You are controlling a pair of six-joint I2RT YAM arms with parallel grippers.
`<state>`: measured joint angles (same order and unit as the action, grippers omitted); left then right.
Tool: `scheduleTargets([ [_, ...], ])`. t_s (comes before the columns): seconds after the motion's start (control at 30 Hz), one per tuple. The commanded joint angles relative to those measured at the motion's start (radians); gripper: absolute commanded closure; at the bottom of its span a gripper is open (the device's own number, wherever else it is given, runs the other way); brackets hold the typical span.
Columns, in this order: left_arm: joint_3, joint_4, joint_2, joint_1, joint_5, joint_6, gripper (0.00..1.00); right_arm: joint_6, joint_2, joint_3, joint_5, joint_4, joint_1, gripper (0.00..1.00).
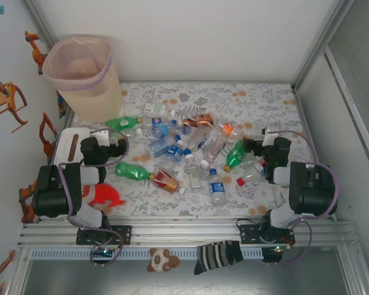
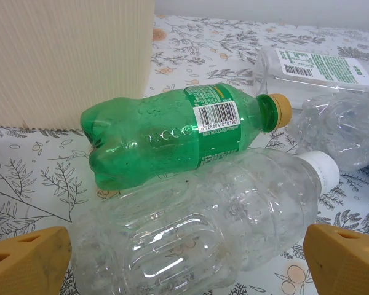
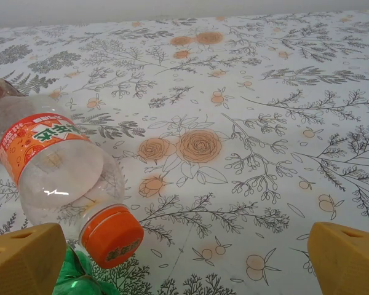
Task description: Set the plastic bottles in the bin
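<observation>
Littering the floral tabletop point(image 1: 264, 101): plastic bottles point(image 1: 163, 145)

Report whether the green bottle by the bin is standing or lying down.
Lying down: the green bottle rests on its side beside the bin, its yellow cap pointing sideways.

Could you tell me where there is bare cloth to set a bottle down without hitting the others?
Bare cloth lies at the far right, behind the bottles, and ahead of the right gripper, right of the orange-capped bottle. A thin strip runs along the near edge. The middle, from the bin across, is crowded.
</observation>
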<state>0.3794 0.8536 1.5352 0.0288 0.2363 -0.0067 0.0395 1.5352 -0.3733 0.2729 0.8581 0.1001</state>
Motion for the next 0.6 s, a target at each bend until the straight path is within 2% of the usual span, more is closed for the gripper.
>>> scheduleTargets([
  [0.0, 0.000, 0.031, 0.002, 0.003, 0.022, 0.019, 0.04, -0.016, 0.009, -0.001, 0.008, 0.039, 0.004, 0.01],
  [0.57, 0.000, 0.031, 0.001, 0.003, 0.014, 0.016, 0.04, -0.015, 0.009, 0.001, 0.008, 0.038, 0.004, 0.01],
])
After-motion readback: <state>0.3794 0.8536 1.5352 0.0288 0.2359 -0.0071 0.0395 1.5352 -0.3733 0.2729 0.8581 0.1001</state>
